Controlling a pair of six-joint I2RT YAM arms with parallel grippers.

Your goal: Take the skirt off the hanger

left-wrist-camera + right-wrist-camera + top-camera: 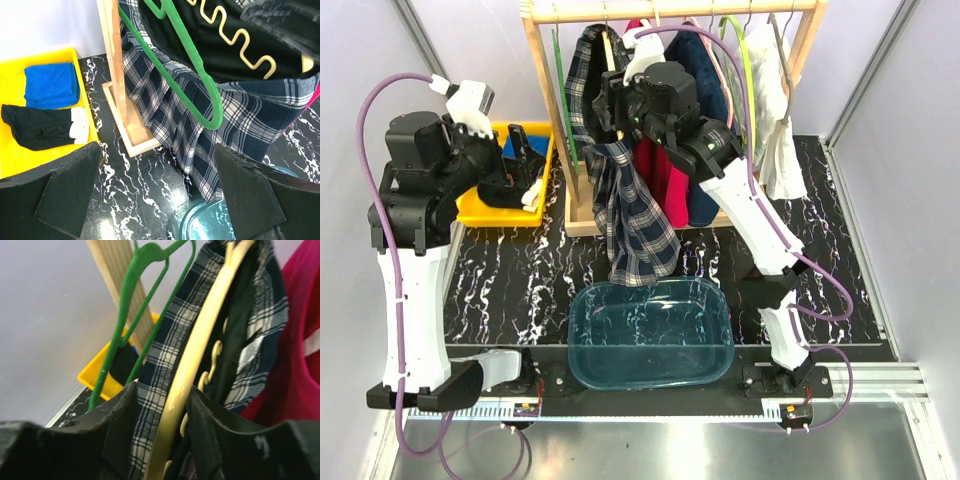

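Plaid woven cloth and smooth curved cream hanger sit between right jaws.

Cream hanger in the right claw: smooth glossy plastic. Plaid skirt against it: soft woven cloth. Green hanger beside that claw: smooth, glossy. Rack post: bare matt wood. Bench under the left claw: glossy black marbling.

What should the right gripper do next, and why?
Probably close the right gripper: its fingers straddle the cream hanger and the plaid fabric draped on it, with a gap showing, so nothing looks firmly gripped yet.
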